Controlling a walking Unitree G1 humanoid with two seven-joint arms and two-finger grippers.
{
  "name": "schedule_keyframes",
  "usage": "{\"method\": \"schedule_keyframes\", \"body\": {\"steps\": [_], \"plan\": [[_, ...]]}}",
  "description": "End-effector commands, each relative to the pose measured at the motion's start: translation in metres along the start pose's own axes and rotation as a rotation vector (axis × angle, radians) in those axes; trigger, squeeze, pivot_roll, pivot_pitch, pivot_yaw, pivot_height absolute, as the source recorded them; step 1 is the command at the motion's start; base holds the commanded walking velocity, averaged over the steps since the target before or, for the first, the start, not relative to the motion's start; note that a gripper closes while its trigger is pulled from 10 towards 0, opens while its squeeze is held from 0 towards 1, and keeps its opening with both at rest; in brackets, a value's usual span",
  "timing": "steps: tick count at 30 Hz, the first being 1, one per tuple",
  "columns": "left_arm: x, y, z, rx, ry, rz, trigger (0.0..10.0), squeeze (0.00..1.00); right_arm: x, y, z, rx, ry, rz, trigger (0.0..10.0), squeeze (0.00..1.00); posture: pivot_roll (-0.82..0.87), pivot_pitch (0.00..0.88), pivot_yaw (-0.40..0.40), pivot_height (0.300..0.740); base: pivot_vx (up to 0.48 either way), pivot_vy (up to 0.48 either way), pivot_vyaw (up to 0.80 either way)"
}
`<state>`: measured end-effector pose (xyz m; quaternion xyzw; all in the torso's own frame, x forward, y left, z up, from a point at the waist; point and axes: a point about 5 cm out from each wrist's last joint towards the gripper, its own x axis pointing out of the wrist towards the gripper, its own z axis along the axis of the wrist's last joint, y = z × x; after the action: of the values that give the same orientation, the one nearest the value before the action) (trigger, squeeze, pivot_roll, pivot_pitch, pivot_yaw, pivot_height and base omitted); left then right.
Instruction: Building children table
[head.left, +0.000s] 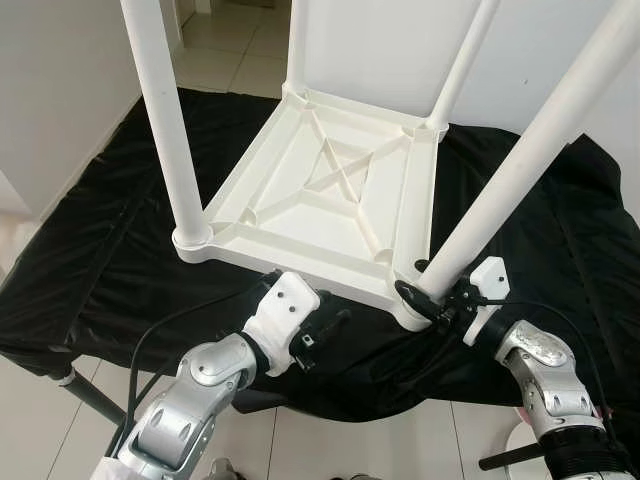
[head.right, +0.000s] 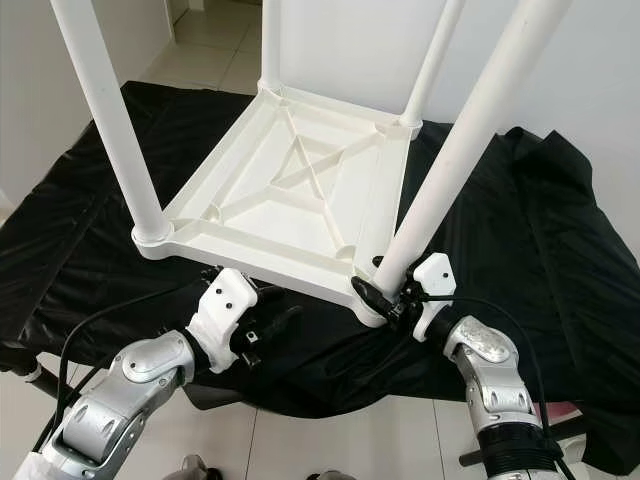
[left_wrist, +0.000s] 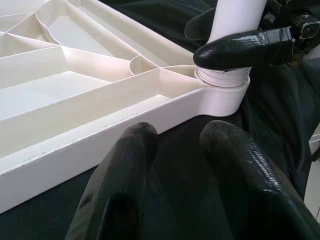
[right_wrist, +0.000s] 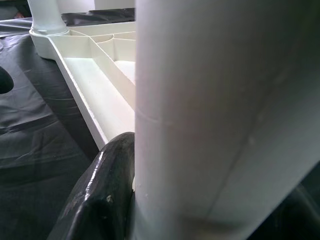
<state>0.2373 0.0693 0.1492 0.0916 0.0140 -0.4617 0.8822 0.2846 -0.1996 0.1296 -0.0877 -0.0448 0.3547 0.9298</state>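
Note:
A white plastic children's table (head.left: 300, 215) lies upside down on a black cloth, its ribbed underside facing up and its legs pointing upward. My right gripper (head.left: 425, 297) is shut on the near right leg (head.left: 500, 200), just above the corner socket. The right wrist view shows that leg (right_wrist: 215, 110) close up, with one black finger (right_wrist: 100, 195) pressed against it. My left gripper (head.left: 335, 325) hovers low over the cloth just in front of the table's near edge. Its fingers (left_wrist: 125, 170) are open with nothing between them and point toward the near right corner (left_wrist: 222, 97).
The black cloth (head.left: 100, 250) covers a low stand and hangs over its edges. The near left leg (head.left: 165, 120) and two far legs (head.left: 462, 65) rise steeply in front of me. Pale floor tiles (head.left: 230, 50) lie beyond, and a white wall (head.left: 60, 90) is on the left.

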Motion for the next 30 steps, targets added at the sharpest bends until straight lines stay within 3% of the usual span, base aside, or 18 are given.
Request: {"method": "schedule_keyframes", "body": {"steps": [1,2,3,7,17,21,27,30], "plan": [[0.0,-0.002,-0.002,0.005,0.004,0.018,10.0,0.0,-0.001,0.005,-0.006,0.0,0.021,0.039,0.0,0.0,0.03,0.047,-0.091,0.74,0.0,0.0,0.0],[0.0,-0.002,-0.002,0.005,0.004,0.018,10.0,0.0,-0.001,0.005,-0.006,0.0,0.021,0.039,0.0,0.0,0.03,0.047,-0.091,0.74,0.0,0.0,0.0],[0.0,-0.003,-0.003,0.003,0.005,0.018,10.0,0.0,-0.002,0.005,-0.007,0.026,0.019,0.014,9.5,0.0,0.03,0.043,-0.092,0.74,0.0,0.0,0.0],[0.0,-0.003,-0.003,0.003,0.004,0.019,10.0,0.0,-0.003,0.006,-0.007,0.1,0.001,-0.063,10.0,0.0,0.03,0.038,-0.092,0.74,0.0,0.0,0.0],[0.0,-0.003,-0.003,0.005,0.002,0.02,10.0,0.0,-0.003,0.009,-0.001,0.133,-0.048,-0.207,10.0,0.0,0.02,0.038,-0.087,0.74,0.0,0.0,0.0],[-0.001,-0.004,-0.004,-0.001,0.001,0.017,10.0,0.0,-0.003,0.02,0.003,0.152,-0.07,-0.408,10.0,0.0,0.02,0.043,-0.087,0.74,0.0,0.0,0.0],[-0.001,-0.005,-0.004,-0.004,0.002,0.017,10.0,0.0,-0.004,0.025,0.002,0.14,-0.044,-0.476,10.0,0.0,0.02,0.045,-0.086,0.74,0.0,0.0,0.0],[-0.001,-0.006,-0.004,-0.005,0.002,0.015,10.0,0.0,-0.007,0.03,0.0,0.163,-0.024,-0.599,10.0,0.0,0.02,0.045,-0.091,0.74,0.0,0.0,0.0]]}}
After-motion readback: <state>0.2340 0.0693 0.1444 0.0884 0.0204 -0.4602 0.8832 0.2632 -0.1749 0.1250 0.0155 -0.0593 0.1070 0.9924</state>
